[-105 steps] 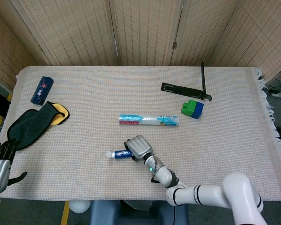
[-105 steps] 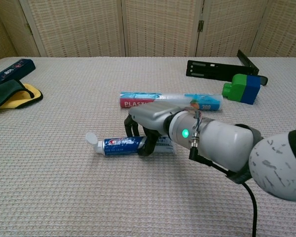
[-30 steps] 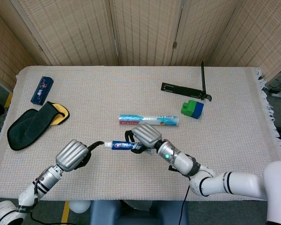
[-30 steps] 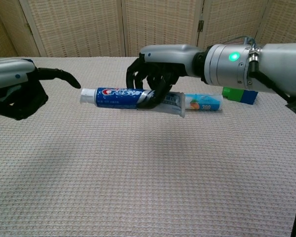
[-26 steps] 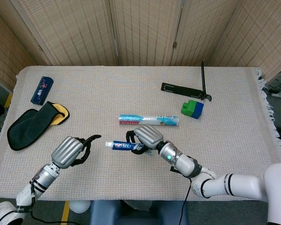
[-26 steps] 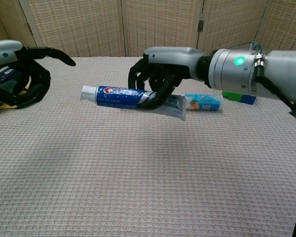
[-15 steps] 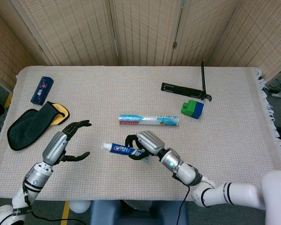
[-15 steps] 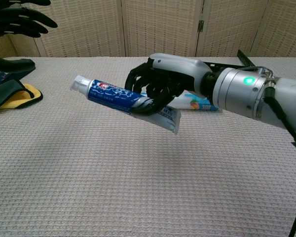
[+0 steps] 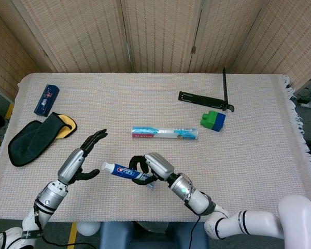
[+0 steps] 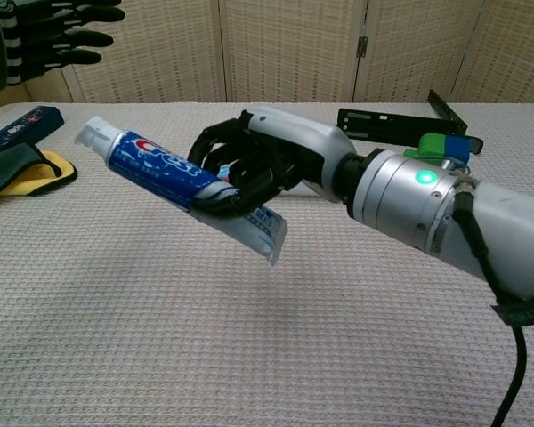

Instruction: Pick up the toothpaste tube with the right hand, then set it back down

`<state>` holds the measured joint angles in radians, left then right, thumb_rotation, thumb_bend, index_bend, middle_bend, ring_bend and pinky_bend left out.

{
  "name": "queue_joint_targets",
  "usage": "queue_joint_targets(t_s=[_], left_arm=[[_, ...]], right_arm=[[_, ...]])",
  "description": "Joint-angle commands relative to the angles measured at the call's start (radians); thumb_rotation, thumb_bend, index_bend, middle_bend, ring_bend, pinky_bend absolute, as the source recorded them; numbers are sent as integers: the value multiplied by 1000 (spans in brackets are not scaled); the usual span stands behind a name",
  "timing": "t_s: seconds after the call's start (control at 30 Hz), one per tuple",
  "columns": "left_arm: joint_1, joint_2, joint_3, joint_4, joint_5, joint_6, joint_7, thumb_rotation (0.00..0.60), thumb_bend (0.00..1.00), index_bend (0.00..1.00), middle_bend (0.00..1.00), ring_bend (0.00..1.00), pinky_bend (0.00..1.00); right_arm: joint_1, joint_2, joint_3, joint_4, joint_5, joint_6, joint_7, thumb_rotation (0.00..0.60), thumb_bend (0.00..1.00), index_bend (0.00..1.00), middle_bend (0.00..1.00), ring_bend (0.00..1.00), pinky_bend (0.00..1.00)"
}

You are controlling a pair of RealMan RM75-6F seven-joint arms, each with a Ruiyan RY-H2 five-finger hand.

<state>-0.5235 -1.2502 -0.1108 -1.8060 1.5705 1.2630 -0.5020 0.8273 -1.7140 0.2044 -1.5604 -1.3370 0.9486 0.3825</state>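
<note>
My right hand (image 9: 151, 167) (image 10: 258, 165) grips a blue and white toothpaste tube (image 9: 125, 172) (image 10: 165, 173) and holds it in the air above the table, white cap pointing left and tilted up. The tube's flat end sticks out below the fingers in the chest view. My left hand (image 9: 83, 155) is raised just left of the cap with fingers spread and nothing in it; in the chest view only its dark fingers (image 10: 67, 27) show at the top left corner.
A long plastic-wrap box (image 9: 165, 134) lies mid-table behind the tube. A green and blue block (image 9: 213, 120) and a black stand (image 9: 207, 97) sit at the back right. A dark cloth with yellow lining (image 9: 39, 136) and a blue box (image 9: 46, 98) lie at the left.
The right hand has carried the tube up off the table and leftward toward the camera, tilting the cap upward. The left hand came up from the left edge, curled, and now has its fingers spread.
</note>
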Motion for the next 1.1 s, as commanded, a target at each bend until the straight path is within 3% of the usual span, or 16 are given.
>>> queue_joint_targets(t_s=[0.03,0.77,1.1], left_arm=[[-5,-28,-8,3,-11,-1,24,78,121,54,38,0,0],[-29,-181,-38,54,-44,3,98,79,122,29,25,0,0],[-35,-210,-44,41,-59,-7,56,78,123,10,5,0,0]], right_arm=[[-3,-19,1,9,-10,7,12,600,479,740,641,723,627],[-7,-96,44,13,11,9,30,600,479,746,644,716,627],[-11,-133,54,34,1,28,33,600,482,751,646,715,626]])
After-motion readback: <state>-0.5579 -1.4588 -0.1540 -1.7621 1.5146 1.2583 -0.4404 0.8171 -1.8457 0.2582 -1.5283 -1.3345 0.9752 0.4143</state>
